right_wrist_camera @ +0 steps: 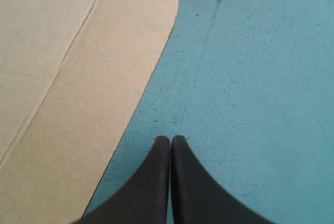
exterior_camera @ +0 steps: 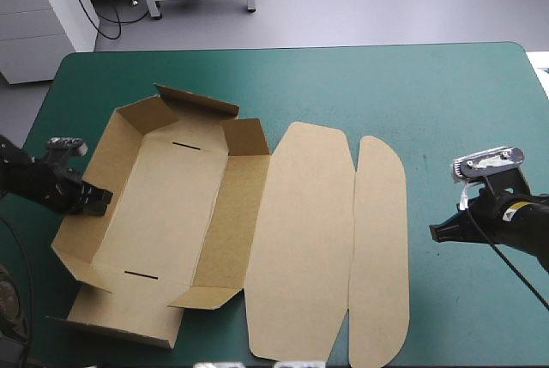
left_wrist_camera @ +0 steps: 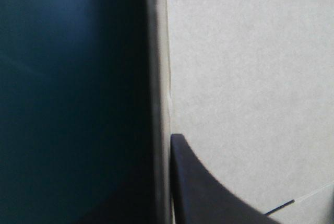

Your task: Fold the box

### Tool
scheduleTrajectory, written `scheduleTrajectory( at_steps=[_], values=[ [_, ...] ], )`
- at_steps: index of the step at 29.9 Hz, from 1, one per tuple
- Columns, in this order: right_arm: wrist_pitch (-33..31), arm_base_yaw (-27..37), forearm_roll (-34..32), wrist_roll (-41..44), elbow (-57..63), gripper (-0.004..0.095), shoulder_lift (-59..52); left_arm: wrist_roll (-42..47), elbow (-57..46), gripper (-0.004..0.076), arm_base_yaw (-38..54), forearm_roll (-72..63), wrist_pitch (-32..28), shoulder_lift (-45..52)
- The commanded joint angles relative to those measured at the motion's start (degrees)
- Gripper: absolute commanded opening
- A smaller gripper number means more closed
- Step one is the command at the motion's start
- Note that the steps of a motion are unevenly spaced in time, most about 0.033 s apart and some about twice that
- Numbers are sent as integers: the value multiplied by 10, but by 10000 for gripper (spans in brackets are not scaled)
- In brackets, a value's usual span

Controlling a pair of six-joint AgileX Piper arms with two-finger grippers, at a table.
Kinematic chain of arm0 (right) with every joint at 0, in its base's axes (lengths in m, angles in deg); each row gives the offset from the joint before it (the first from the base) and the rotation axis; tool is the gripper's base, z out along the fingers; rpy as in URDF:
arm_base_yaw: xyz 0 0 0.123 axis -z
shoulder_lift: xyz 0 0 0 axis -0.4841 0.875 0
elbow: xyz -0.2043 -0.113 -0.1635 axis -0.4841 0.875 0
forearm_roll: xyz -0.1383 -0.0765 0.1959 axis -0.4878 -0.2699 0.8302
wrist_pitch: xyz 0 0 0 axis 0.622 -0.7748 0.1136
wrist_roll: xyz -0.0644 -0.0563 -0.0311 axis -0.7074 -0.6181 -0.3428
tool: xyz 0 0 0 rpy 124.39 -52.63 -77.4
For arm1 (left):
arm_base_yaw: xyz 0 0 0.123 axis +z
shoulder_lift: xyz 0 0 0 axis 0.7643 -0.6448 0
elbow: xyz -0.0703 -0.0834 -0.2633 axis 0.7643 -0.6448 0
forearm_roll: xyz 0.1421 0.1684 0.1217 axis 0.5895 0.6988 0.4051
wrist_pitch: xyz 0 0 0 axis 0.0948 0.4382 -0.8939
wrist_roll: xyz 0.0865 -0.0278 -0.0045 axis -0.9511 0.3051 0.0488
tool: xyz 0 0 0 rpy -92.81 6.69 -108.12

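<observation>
You see the whole brown box (exterior_camera: 171, 205) only from above, toward 9 o'clock on the teal-green cover (exterior_camera: 446, 93) — tray walls raised, lid (exterior_camera: 304, 239) flat toward 3 o'clock. Only the left wrist view shows the grip: the left claw (exterior_camera: 96, 201) pinches the tray's outer wall, one black finger (left_wrist_camera: 209, 198) against matte board. The right claw (right_wrist_camera: 170, 139), reaching in from 3 o'clock, is clenched on nothing — a pointed arch over scuffed cover, beside the lid's rounded tab (right_wrist_camera: 104, 104).
</observation>
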State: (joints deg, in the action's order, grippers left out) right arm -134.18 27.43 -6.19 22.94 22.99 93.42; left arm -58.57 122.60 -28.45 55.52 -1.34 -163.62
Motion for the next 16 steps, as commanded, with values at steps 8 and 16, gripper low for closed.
scheduleTrajectory(
  at_steps=[8,16],
  values=[
    [25,5,9,-4,-12,-14,-5,128,153,-10,-275,185,-51,17],
    [9,5,9,-15,-12,-14,-5,190,204,-10,-434,362,-131,-19]
  ],
)
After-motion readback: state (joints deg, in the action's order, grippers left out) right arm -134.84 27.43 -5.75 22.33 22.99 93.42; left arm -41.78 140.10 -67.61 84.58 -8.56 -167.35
